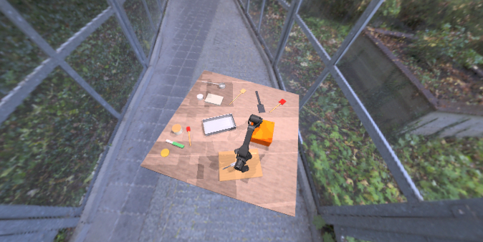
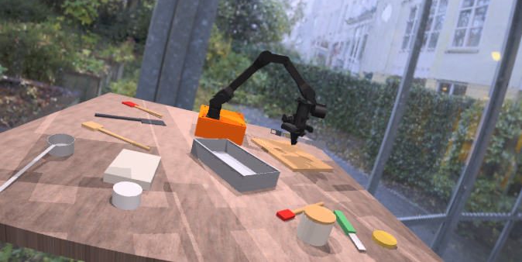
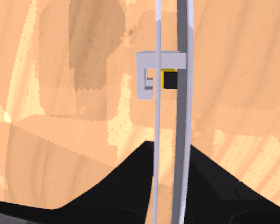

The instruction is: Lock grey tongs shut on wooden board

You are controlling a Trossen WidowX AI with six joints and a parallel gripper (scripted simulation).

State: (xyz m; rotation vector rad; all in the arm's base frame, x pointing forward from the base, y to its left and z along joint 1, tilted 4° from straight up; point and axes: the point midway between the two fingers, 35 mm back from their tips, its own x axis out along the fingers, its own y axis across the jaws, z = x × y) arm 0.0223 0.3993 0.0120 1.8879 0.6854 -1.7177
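The grey tongs [image 1: 228,166] [image 2: 315,143] [image 3: 184,110] are off the tin and held a little above the wooden board [image 1: 223,176] [image 2: 321,168] [image 3: 236,55], roughly level. Their two arms run close together, nearly parallel, with a narrow gap. A hooked grey bracket with a yellow and black block shows across them in the wrist view. My gripper [image 2: 294,143] [image 3: 165,152] points down and is shut on the tongs, a finger on each side. In the top view the arm hides the fingertips and part of the tongs. The roasting tin [image 1: 220,131] [image 2: 259,183] stands empty. Whether the lock is engaged cannot be told.
The orange base [image 1: 263,132] [image 2: 219,127] stands behind the board, beside the tin. A jar [image 1: 176,129] [image 2: 315,228], a red-headed spatula [image 1: 189,136], a green-handled tool [image 1: 177,144] and a yellow disc [image 1: 165,152] lie to the left in the top view. Other utensils lie at the far side.
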